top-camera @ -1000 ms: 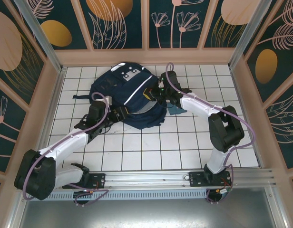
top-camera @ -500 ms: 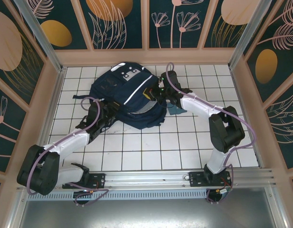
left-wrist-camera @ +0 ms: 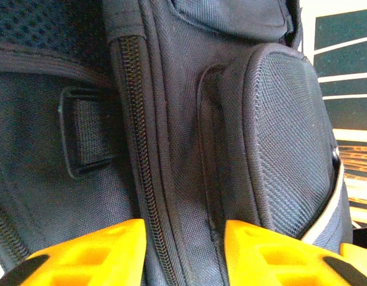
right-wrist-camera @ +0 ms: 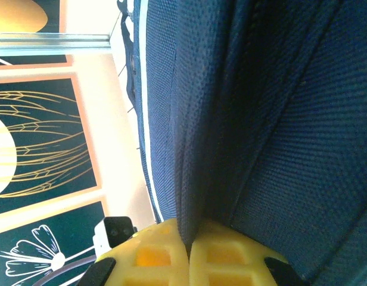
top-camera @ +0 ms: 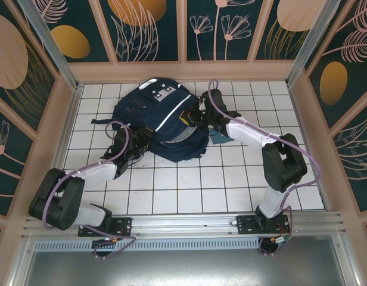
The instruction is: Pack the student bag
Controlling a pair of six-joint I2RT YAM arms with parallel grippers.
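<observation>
The student bag (top-camera: 162,125) lies on the white-tiled table (top-camera: 231,185), left of centre and toward the far wall. My left gripper (left-wrist-camera: 183,235) is open over its zip seam (left-wrist-camera: 139,149) at the near-left edge (fabric fills the gap between the yellow fingers (left-wrist-camera: 94,250)). My right gripper (right-wrist-camera: 188,238) pinches a fold on the bag's right side, fingers nearly touching.

Enclosed robot lab cell, white tiled table (top-camera: 189,190), aluminium frame (top-camera: 46,42), botanical-print wall panels (top-camera: 148,30)

Your two arms: white links, black joints.
Purple cables (top-camera: 119,124) trail along left arm (top-camera: 91,174) and right arm (top-camera: 249,134); left gripper (left-wrist-camera: 184,238) and right gripper (right-wrist-camera: 188,238) have yellow moulded fingers (left-wrist-camera: 88,256).
</observation>
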